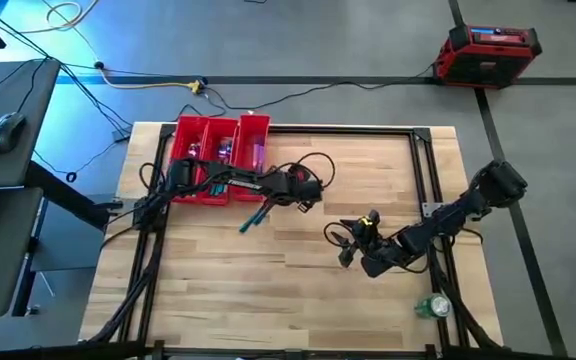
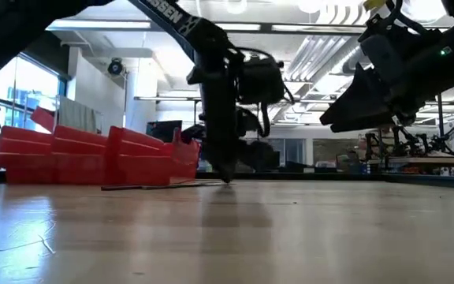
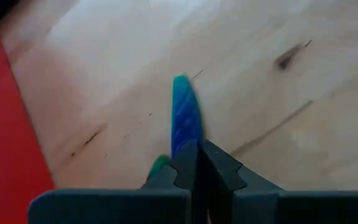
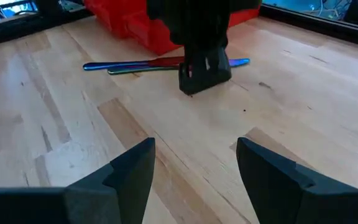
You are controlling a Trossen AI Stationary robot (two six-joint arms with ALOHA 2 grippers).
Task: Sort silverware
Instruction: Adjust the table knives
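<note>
Two slim pieces of silverware (image 4: 143,66) with a blue-teal sheen lie side by side on the wooden table, just in front of the red tray (image 1: 213,160). My left gripper (image 1: 274,203) reaches over the tray and stands fingers-down on them (image 2: 225,175), shut, with the blue piece (image 3: 185,115) under its fingers. More silverware lies in the tray's compartments. My right gripper (image 4: 194,163) hovers open above the table's middle right (image 1: 353,248), facing the left gripper, with nothing between its fingers. My left gripper is over the blue piece near one end (image 3: 186,138), not gripping it with its two closed fingers, which point down from above and lie across it. That short end (image 4: 241,61) sticks out past the fingers; the long part (image 4: 114,65) lies level on the table.
A black metal frame (image 1: 423,165) runs around the tabletop. A green and white object (image 1: 433,307) lies near the front right corner. Bare wood spreads across the table's near half. Cables and a red case (image 1: 490,52) lie on the floor beyond the table.
</note>
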